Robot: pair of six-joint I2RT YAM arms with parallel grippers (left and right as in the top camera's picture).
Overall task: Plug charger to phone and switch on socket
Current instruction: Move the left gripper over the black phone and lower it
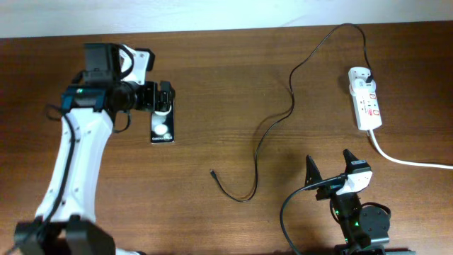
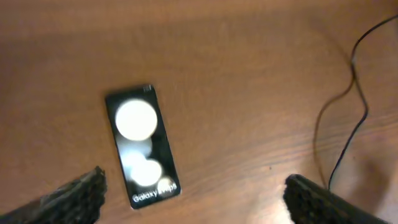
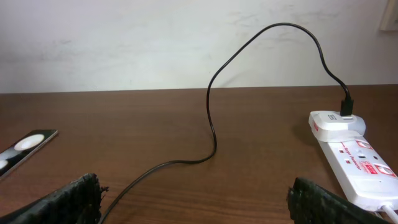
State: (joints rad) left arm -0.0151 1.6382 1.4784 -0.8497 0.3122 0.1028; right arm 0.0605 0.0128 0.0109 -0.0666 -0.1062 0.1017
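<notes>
Phone (image 1: 162, 127): lying on tabletop (image 1: 233, 85).
Charger (image 1: 292, 95): trailing loose, plug sitting in socket (image 1: 366, 99).
Left jaws: hanging wide above phone.
Right jaws: gaping wide.

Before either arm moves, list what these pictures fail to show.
Phone: its far end lies under the left gripper in the overhead view; the left wrist view is too blurred to show a port.
Charger tip: too small overhead to tell its type; not visible in the right wrist view.
Socket switches: too small overhead to read on or off; partly cut off at the right wrist view's edge.
</notes>
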